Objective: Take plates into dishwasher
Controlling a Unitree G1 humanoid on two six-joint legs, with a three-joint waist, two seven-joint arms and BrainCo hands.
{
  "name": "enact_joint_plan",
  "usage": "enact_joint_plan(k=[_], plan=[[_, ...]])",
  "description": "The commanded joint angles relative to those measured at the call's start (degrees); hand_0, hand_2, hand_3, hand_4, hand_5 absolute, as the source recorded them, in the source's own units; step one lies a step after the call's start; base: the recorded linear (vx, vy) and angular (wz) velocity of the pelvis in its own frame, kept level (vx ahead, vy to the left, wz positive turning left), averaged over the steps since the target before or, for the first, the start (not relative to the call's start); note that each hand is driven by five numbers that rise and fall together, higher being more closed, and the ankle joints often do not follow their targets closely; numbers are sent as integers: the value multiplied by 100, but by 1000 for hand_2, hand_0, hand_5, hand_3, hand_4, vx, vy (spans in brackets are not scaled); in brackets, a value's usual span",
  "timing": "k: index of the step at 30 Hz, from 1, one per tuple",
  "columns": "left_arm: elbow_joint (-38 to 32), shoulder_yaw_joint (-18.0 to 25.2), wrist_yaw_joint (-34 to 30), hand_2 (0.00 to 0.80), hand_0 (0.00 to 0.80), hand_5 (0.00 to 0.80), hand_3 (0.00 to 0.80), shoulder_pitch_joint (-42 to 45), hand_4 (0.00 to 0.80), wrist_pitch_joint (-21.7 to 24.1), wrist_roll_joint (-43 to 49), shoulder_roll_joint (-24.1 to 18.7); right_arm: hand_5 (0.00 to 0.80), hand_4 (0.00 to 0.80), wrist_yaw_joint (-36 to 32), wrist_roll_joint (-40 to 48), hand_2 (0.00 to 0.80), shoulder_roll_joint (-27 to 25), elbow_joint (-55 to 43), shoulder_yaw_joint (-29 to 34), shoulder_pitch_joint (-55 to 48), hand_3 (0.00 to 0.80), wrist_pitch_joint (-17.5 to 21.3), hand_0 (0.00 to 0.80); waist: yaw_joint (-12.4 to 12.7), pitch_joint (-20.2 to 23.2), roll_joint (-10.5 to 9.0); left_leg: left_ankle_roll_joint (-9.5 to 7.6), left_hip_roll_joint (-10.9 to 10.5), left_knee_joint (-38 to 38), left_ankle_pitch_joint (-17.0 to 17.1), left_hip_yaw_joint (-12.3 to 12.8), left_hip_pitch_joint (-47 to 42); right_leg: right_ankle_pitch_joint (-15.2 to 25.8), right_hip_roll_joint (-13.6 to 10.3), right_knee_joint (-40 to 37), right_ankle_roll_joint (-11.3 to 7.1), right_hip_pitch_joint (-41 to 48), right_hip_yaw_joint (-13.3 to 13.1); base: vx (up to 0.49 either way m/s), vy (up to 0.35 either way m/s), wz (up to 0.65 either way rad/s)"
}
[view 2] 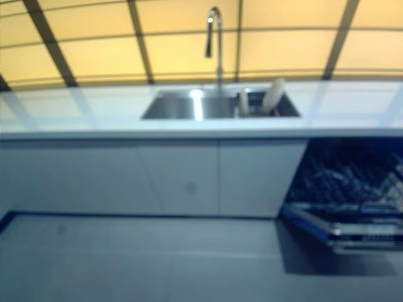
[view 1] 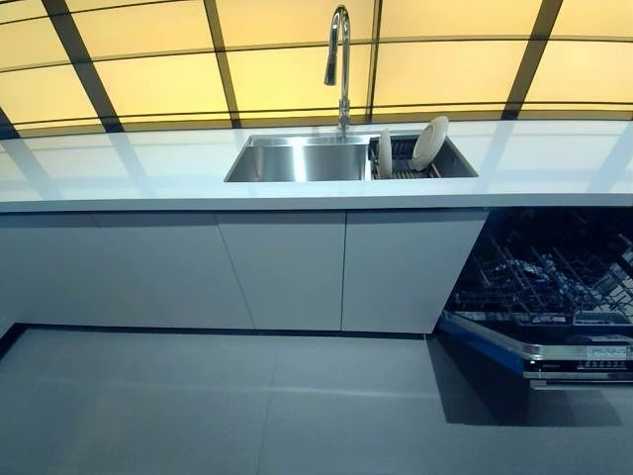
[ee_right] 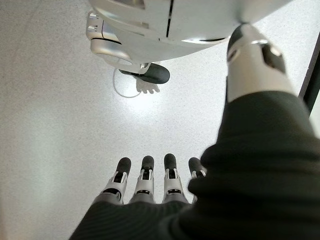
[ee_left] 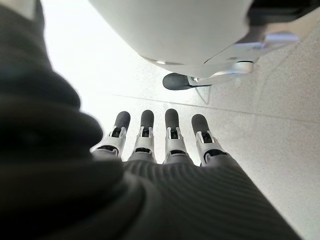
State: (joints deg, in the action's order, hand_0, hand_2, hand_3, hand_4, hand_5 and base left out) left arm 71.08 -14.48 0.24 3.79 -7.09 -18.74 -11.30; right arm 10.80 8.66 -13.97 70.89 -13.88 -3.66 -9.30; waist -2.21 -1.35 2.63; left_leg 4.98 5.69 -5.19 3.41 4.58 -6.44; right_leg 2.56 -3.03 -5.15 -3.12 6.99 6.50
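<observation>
Two white plates stand on edge in a dark rack [view 1: 410, 158] in the right part of the steel sink [view 1: 302, 160]: a large one [view 1: 430, 142] leaning right and a smaller one [view 1: 385, 152] beside it. The dishwasher [view 1: 549, 287] stands open at the right under the counter, its lower rack [view 1: 554, 277] pulled out over the door. My left hand [ee_left: 160, 145] hangs over the floor with straight fingers and holds nothing. My right hand [ee_right: 150, 185] also hangs over the floor, fingers straight and empty. Neither hand shows in the eye views.
A tall tap [view 1: 340, 59] rises behind the sink. The white counter [view 1: 129, 168] runs across the view above grey cabinet doors [view 1: 287, 267]. The open dishwasher door [view 1: 554, 356] juts out over the grey tiled floor [view 1: 247, 406] at the right.
</observation>
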Motion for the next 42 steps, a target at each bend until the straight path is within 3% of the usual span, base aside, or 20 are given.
enact_joint_plan(k=[1, 21, 34, 39, 40, 42], plan=[[181, 160, 218, 0, 0, 0, 0, -484, 0, -61, 358, 12, 0, 0, -36, 18, 0, 128, 205, -32, 485, 0, -70, 0, 18, -284, -300, -508, -578, 21, -501, -87, -290, -173, 96, 126, -75, 108, -260, 0, 0, 0], [187, 129, 114, 0, 0, 0, 0, -406, 0, -162, 424, 52, 0, 0, -117, 144, 0, 178, 238, -73, 575, 0, -231, 0, 21, -308, -300, -502, -558, 39, -489, -56, -315, -159, 135, 124, -38, 129, -287, -2, 0, 0], [152, 94, 248, 0, 0, 0, 0, -489, 0, -185, 457, 16, 0, 0, 102, 164, 0, 169, 132, -84, 657, 0, -67, 0, 14, -468, -279, -548, -551, 158, -483, -43, -231, -298, 165, 433, 26, -19, -266, -7, -14, 0], [182, 200, 403, 0, 0, 0, 0, -539, 0, -229, 420, -25, 0, 0, 24, 37, 0, 143, 128, -136, 759, 0, -118, 0, 12, -578, -333, -583, -544, 670, -663, -121, -100, -448, 218, 745, 163, -126, -284, 9, -89, 0], [197, 275, 434, 0, 0, 0, 0, -518, 0, -232, 543, -43, 0, 0, -29, -7, 0, 124, 135, -169, 794, 0, -161, 0, 14, -625, -432, -564, -489, 1266, -834, -82, 34, -520, 187, 904, 279, -160, -259, 55, -149, 0], [223, 324, 535, 0, 0, 0, 0, -497, 0, -194, 519, -53, 0, 0, -200, -54, 0, 88, 118, -239, 828, 0, -229, 0, 44, -686, -577, -542, -414, 2515, -635, -61, 459, -536, 129, 986, 432, -215, -234, 50, -147, -5]])
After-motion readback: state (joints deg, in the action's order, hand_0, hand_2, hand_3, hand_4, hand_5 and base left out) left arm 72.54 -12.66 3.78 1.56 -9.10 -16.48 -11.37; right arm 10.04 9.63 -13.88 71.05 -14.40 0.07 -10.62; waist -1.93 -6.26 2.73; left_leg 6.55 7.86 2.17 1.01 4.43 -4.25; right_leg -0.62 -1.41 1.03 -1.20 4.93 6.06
